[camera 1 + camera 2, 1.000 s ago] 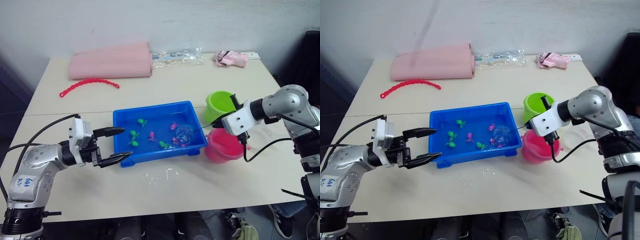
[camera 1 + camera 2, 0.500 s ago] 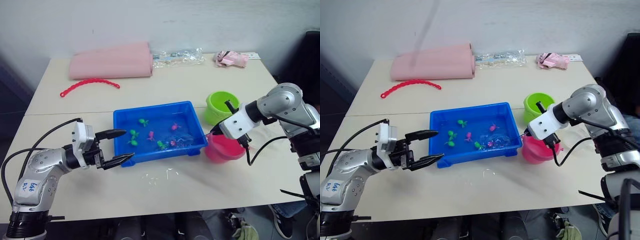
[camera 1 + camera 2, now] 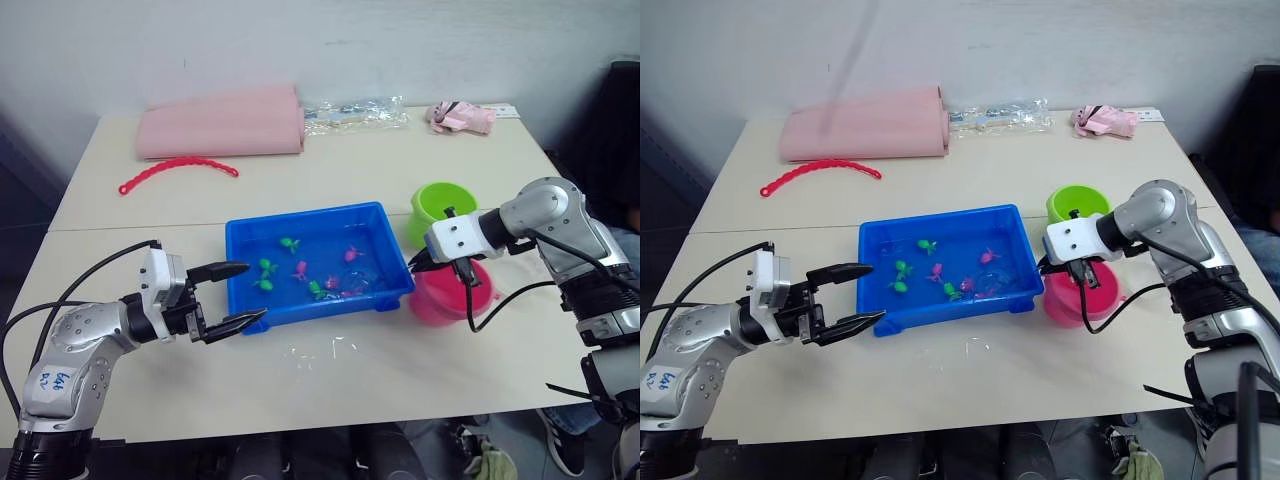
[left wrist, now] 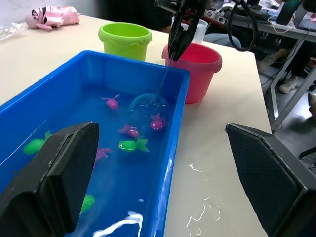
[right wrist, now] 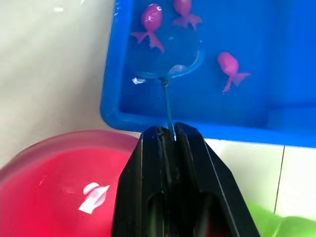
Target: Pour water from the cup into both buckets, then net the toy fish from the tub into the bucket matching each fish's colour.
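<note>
Two black fingers of the right gripper [image 5: 170, 136] are pressed together on the thin dark handle of the net [image 5: 170, 69], which slants down over the tub's right wall. Its round, light-blue hoop of fine mesh sits in the water at the right end of the tub [image 3: 240, 235], with small pink fish [image 5: 150, 19] just beside the rim. This gripper hangs above the far-left edge of the pink bucket [image 3: 452, 295] — a smooth, round plastic pail that tapers toward its base and stands just beside the tub's right wall. The lime green bucket [image 3: 445, 208], of the same shape, stands just behind the pink one, toward the desk's right edge.

The tub is a shallow rectangle of glossy bright blue plastic with a raised rim, set near the middle of the desk [image 3: 400, 380]. Tiny pink and green fish [image 3: 266, 267] lie scattered in its water.

The left gripper [image 3: 233, 295] hovers low over the desk just outside the tub's front-left corner, its fingers spread wide and holding nothing.

Along the desk's far edge lie a soft pink roll [image 3: 222, 122], a crinkled clear plastic bag [image 3: 355, 110] and a small pink bundle [image 3: 460, 116]; a red beaded strip [image 3: 175, 168] curves in front of the roll. A few spilled drops glisten on the desk in front of the tub.
</note>
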Available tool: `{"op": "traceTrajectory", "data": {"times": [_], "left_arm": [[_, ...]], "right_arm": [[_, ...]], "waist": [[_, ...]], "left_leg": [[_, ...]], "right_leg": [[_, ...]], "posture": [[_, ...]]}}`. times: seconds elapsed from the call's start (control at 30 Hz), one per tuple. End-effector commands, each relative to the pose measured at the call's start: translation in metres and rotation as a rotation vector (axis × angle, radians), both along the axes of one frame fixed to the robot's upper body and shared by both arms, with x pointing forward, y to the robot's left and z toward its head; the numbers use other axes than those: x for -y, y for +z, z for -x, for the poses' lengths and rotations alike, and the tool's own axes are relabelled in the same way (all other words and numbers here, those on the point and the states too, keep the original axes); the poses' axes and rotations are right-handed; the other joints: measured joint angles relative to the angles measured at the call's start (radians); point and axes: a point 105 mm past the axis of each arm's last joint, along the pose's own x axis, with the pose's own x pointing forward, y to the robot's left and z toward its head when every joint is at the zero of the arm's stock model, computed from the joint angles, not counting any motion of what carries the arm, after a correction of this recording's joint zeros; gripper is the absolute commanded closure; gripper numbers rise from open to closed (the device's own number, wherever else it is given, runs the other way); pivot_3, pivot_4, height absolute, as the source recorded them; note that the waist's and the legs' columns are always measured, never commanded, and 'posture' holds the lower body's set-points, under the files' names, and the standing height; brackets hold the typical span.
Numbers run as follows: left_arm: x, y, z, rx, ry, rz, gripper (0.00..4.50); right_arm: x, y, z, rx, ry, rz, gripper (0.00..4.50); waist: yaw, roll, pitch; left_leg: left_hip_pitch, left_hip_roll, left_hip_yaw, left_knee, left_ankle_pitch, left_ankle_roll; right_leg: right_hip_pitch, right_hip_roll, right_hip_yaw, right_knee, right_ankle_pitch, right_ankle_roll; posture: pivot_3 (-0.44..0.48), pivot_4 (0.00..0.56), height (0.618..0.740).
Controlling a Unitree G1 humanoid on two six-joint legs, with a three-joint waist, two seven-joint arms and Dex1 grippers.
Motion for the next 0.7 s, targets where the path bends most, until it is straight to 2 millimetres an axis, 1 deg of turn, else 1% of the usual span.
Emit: {"op": "traceTrajectory", "data": {"times": [0.03,0.13,0.2,0.3,0.43,0.7], "left_arm": [[-0.002,0.011,0.003,0.048,-0.004,-0.002,0.03],[-0.003,0.012,0.002,0.047,-0.004,-0.005,0.03],[-0.002,0.012,0.001,0.049,-0.005,-0.005,0.03],[-0.002,0.012,0.000,0.051,-0.007,-0.006,0.03],[-0.003,0.013,-0.001,0.055,-0.008,-0.007,0.03],[-0.005,0.016,-0.002,0.058,-0.004,0.010,0.03]], "right_arm": [[0.008,0.011,0.001,-0.016,-0.060,-0.049,4.50],[0.007,0.015,0.003,-0.085,-0.100,-0.115,4.50],[0.001,0.021,0.004,-0.151,-0.153,-0.218,4.50],[0.007,0.016,0.004,-0.147,-0.166,-0.203,4.50],[0.009,0.017,0.003,-0.169,-0.195,-0.274,4.50],[0.023,0.012,0.008,-0.206,-0.250,-0.343,4.50]], "waist": [[0.000,0.000,0.000],[0.000,0.000,0.000],[0.000,0.000,0.000],[0.000,0.000,0.000],[0.000,0.000,0.000],[0.000,0.000,0.000]], "left_leg": [[0.000,0.000,0.000,0.000,0.000,0.000],[0.000,0.000,0.000,0.000,0.000,0.000],[0.000,0.000,0.000,0.000,0.000,0.000],[0.000,0.000,0.000,0.000,0.000,0.000],[0.000,0.000,0.000,0.000,0.000,0.000],[0.000,0.000,0.000,-0.001,0.000,0.000]], "right_leg": [[0.000,0.000,0.000,0.000,0.000,0.000],[0.000,0.000,0.000,0.000,0.000,0.000],[0.000,0.000,0.000,0.000,0.000,0.000],[0.000,0.000,0.000,0.000,0.000,0.000],[0.000,0.000,0.000,0.000,0.000,0.000],[0.000,0.000,0.000,0.000,0.000,0.000]], "posture": [[0.000,0.150,0.740],[0.000,0.150,0.740],[0.000,0.150,0.740],[0.000,0.150,0.740],[0.000,0.150,0.740],[0.000,0.150,0.740]]}}
